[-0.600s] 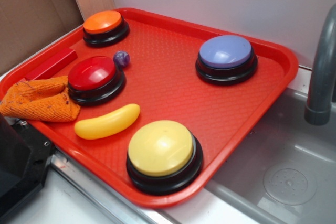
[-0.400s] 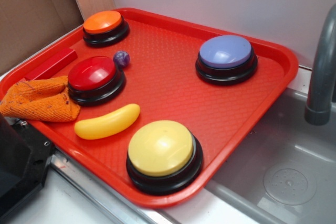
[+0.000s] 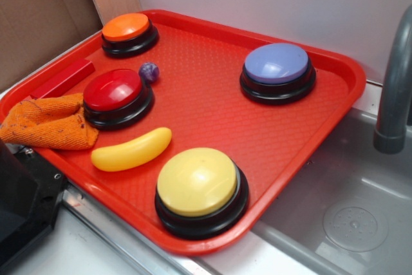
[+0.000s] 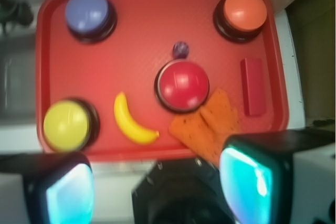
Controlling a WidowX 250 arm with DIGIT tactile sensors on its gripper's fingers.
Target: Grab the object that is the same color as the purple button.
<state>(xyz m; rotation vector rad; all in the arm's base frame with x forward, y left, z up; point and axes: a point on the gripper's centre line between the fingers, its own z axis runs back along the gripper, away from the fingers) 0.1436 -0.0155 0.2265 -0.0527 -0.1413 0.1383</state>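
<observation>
The red tray point(image 3: 335, 94) carries four domed buttons, a yellow toy banana point(image 3: 132, 149), an orange cloth point(image 3: 48, 123) and a red block point(image 3: 64, 78). The purple button point(image 3: 277, 64) sits at one corner of the tray. The purple ball point(image 3: 149, 71), the matching object, rests on the tray surface between the red button point(image 3: 114, 90) and the orange button point(image 3: 127, 27), just beside the red button's base and apart from the orange one.

The tool point(image 4: 157, 187) is high above the tray, past its edge nearest the yellow button point(image 3: 196, 181) and the cloth. Its two fingers point(image 4: 252, 177) stand wide apart with nothing between them.

Step in hand: approach. No contact is made yet. The next move likely calls for travel across the tray to a position directly over the ball, then descent with the jaws straddling it. The ball is small and round; it may roll on contact, and the red button's base crowds one side.

No brand, label or writing is legible in either view.
</observation>
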